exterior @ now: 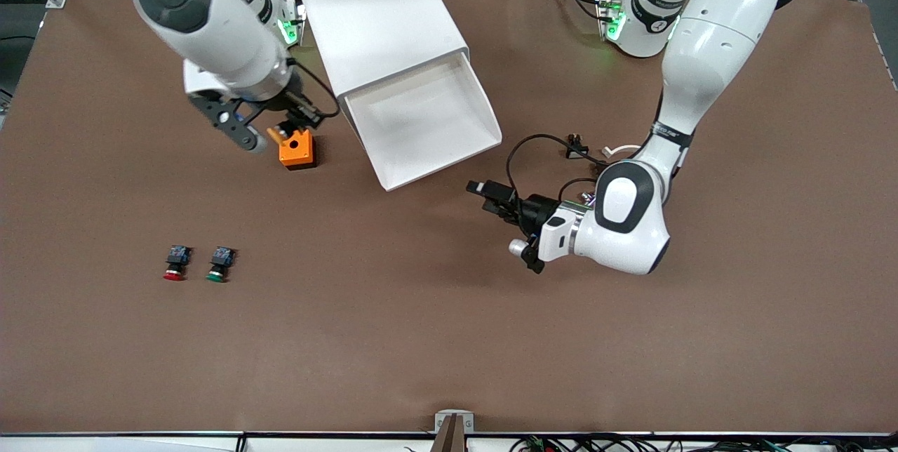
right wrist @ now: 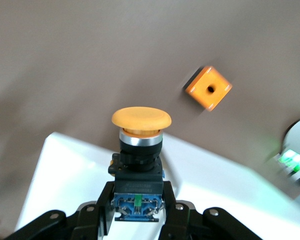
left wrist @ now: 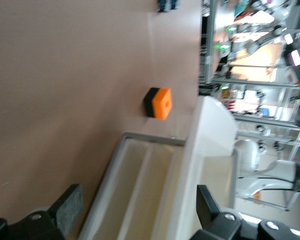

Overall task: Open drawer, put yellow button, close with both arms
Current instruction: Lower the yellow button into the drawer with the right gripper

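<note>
The drawer (exterior: 428, 122) is pulled out of the white cabinet (exterior: 379, 13) toward the front camera, its tray bare and its front edge lying diagonally on the brown table (exterior: 449, 340). Open table surface extends from that edge down to the near side; a red-capped button (exterior: 175, 264) and a green-capped button (exterior: 220, 264) stand side by side well apart from the cabinet, nearer the front camera, toward the right arm's end. An orange block (exterior: 297, 149) sits on the table just beside the cabinet. The right gripper (right wrist: 138, 210) is clamped on the blue rear block of the yellow button (right wrist: 141, 120), cap pointing away from the wrist; the right arm holds it in the air beside the cabinet, over the table near the orange block. The left gripper (left wrist: 140, 215) has its fingers (left wrist: 70, 210) spread apart and holds nothing; it is held well above the table in front of the drawer's front edge, with the left arm bent at the elbow and its forearm reaching toward the drawer.
</note>
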Tool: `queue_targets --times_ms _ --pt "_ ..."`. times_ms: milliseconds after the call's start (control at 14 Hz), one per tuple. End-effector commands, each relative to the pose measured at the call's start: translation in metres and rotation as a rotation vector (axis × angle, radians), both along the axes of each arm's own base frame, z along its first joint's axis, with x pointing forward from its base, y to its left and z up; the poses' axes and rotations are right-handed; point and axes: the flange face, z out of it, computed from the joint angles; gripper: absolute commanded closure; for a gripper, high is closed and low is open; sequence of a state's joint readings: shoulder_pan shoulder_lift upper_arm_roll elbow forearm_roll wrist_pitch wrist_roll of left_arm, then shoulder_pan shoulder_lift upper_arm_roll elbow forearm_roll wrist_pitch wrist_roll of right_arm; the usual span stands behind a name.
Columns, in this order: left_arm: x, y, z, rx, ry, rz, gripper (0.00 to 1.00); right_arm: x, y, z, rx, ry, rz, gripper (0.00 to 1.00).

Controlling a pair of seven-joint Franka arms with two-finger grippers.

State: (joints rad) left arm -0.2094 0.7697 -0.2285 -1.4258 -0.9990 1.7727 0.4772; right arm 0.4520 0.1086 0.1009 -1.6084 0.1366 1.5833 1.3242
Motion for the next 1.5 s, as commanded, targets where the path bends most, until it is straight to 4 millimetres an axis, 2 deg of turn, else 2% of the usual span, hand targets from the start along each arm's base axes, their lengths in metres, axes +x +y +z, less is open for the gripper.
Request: queue_targets --times_ms 0,143,286,429,571,714,857,1000,1214,1429 --pt "0.011 0.019 0.01 0.077 -0.058 -0.044 0.0 -0.007 0.039 -0.009 0.037 -0.014 -0.135 0.76" --pt "0.016 0.034 0.008 0.147 -0.102 -0.078 0.0 -0.012 0.067 -0.023 0.036 -0.024 -0.224 0.76" --pt "0.02 0.043 0.01 0.181 -0.129 -0.093 0.0 -0.011 0.088 -0.047 0.044 -0.017 -0.267 0.76" --pt "0.023 0.051 0.011 0.237 -0.166 -0.123 0.0 -0.007 0.099 -0.069 0.081 0.022 -0.301 0.76" --pt "0.035 0.069 0.018 0.303 -0.221 -0.137 0.0 -0.011 0.113 -0.091 0.092 0.013 -0.295 0.76" --pt "0.041 0.08 0.039 0.358 -0.277 -0.149 0.0 -0.008 0.12 -0.111 0.09 0.016 -0.297 0.76" --pt "0.044 0.091 0.046 0.401 -0.302 -0.153 0.0 -0.016 0.134 -0.113 0.107 0.021 -0.285 0.76" --pt "0.048 0.106 0.045 0.462 -0.317 -0.16 0.0 -0.016 0.138 -0.116 0.127 0.029 -0.297 0.76" --pt "0.05 0.105 0.042 0.575 -0.306 -0.131 0.0 -0.015 0.139 -0.125 0.121 0.035 -0.3 0.74" --pt "0.05 0.09 0.05 0.702 -0.292 -0.066 0.0 -0.015 0.144 -0.142 0.109 0.044 -0.296 0.74"
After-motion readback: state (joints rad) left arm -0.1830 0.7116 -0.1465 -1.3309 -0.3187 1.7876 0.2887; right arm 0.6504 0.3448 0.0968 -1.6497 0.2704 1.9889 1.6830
